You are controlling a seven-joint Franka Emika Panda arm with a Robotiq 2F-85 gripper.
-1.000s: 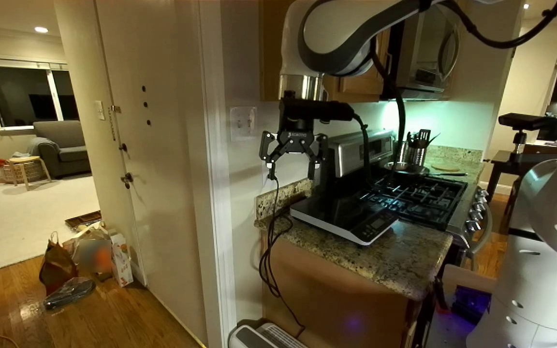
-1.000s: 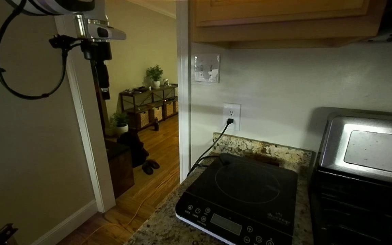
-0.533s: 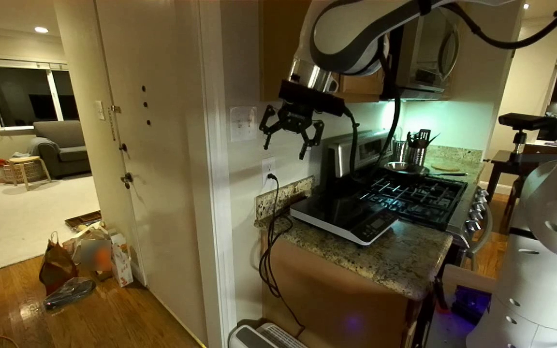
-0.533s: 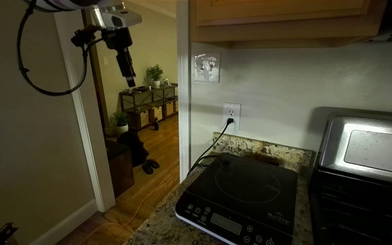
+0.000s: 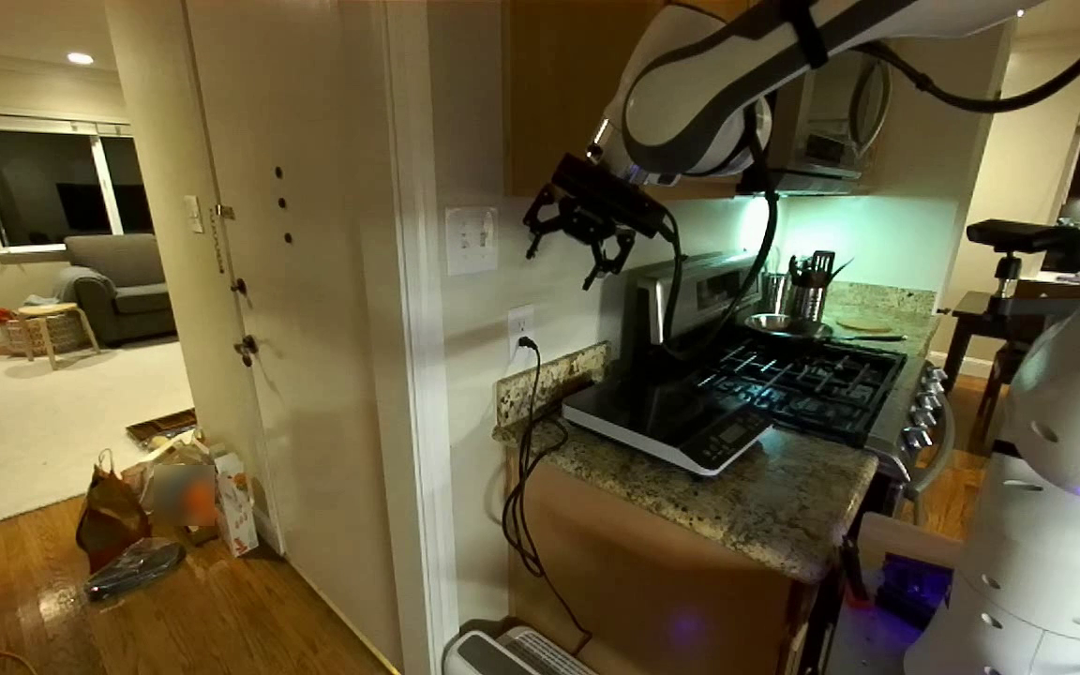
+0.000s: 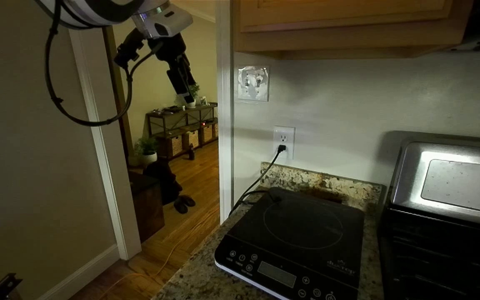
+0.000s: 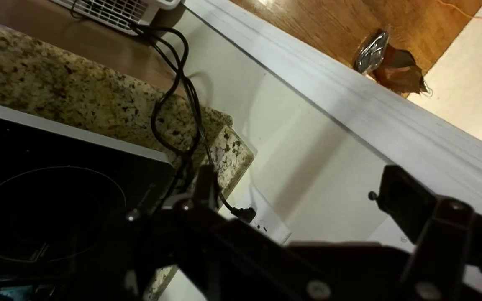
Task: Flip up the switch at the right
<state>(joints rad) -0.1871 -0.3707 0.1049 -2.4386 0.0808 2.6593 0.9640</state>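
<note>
The white wall plate point(image 5: 472, 262) holds two small toggles. The right switch point(image 5: 484, 235) is pale and tiny. In an exterior view the plate looks shiny and blotched, and the right switch point(image 6: 258, 80) shows faintly; whether it is up or down I cannot tell. My gripper point(image 5: 560, 268) is open and empty, tilted, with its fingers pointing down and toward the wall. In an exterior view the gripper point(image 6: 190, 92) is left of the plate, apart from it. In the wrist view the gripper point(image 7: 299, 184) has wide-apart fingers; the plate point(image 7: 385, 232) is partly hidden behind the right finger.
An outlet plate point(image 6: 290, 137) with a black cord point(image 6: 267, 168) is below the switch plate. A black induction cooktop point(image 6: 306, 225) sits on the granite counter point(image 5: 756, 487). A wooden cabinet point(image 6: 344, 25) hangs above. A white door frame point(image 6: 225, 125) stands beside the plate.
The gripper has tilted from pointing straight down to slanting toward the wall. In an exterior view it has moved right, closer to the switch plate. It stays open.
</note>
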